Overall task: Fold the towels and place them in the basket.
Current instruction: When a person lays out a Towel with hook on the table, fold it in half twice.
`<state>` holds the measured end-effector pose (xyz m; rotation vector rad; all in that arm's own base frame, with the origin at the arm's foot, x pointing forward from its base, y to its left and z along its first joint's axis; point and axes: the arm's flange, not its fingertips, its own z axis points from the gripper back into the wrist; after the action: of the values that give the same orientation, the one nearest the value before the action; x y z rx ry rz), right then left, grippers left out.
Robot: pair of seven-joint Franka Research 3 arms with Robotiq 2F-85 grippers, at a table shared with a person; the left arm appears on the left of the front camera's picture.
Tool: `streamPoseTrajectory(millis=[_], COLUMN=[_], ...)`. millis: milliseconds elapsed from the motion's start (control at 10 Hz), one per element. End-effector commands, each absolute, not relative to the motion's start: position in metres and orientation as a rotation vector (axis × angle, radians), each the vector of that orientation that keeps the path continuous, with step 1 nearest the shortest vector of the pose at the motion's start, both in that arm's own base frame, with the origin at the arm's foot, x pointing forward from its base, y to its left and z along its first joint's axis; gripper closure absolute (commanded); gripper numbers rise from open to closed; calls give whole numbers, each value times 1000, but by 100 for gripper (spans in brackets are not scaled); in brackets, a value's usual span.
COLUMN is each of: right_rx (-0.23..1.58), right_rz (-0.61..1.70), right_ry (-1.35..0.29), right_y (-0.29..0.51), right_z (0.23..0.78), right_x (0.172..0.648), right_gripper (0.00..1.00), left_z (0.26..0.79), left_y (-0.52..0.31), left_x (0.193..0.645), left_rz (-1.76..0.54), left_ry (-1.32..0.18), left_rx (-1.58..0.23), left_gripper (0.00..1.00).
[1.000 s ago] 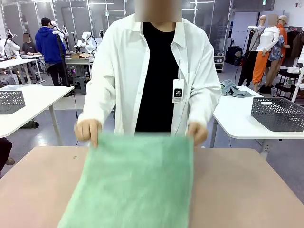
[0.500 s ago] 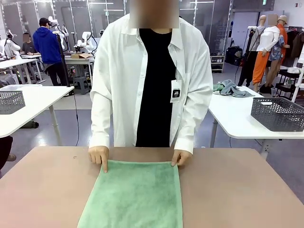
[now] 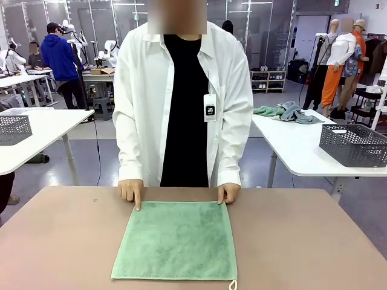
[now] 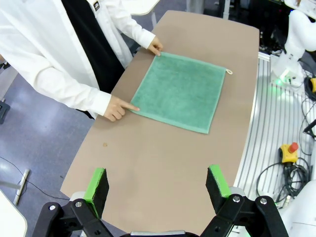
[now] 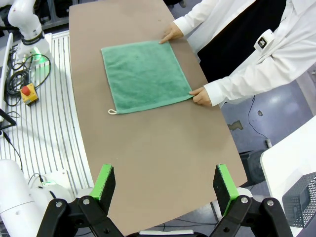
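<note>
We see the mint green towel (image 3: 175, 240) flat and unfolded mid-counter (image 3: 302, 241), hang loop (image 3: 232, 284) at a near corner. The person's hands (image 3: 130, 191) press its two far corners. Left gripper (image 4: 158, 183) and right gripper (image 5: 165, 185) are both released, hovering above the counter, holding nothing.

Mint green towel (image 3: 175, 241), one, flat on brown table (image 3: 302, 241). Person's one hand (image 3: 131, 191) at a far towel corner, other hand (image 3: 228, 193) at the other far corner.
</note>
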<state>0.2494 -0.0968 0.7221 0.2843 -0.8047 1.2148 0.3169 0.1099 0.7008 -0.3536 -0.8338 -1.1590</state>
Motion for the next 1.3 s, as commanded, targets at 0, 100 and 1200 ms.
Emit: streamPoseTrajectory(millis=[0,100,1200], right_rx=[292,292,104], right_rz=[1229,1229,1487], right_ry=[-807,-807,-550], right_y=[-97,-97,5], right_z=[721,721,744], right_x=[250,250,273], right_gripper=[0,0,0], left_z=[702,702,709], left_y=[108,108,0], left_x=[317,317,333], left_rz=[-1168,-1168,-1402], left_ry=[-842,-842,-635], left_rx=[-360,-360,-149], left_gripper=[0,0,0])
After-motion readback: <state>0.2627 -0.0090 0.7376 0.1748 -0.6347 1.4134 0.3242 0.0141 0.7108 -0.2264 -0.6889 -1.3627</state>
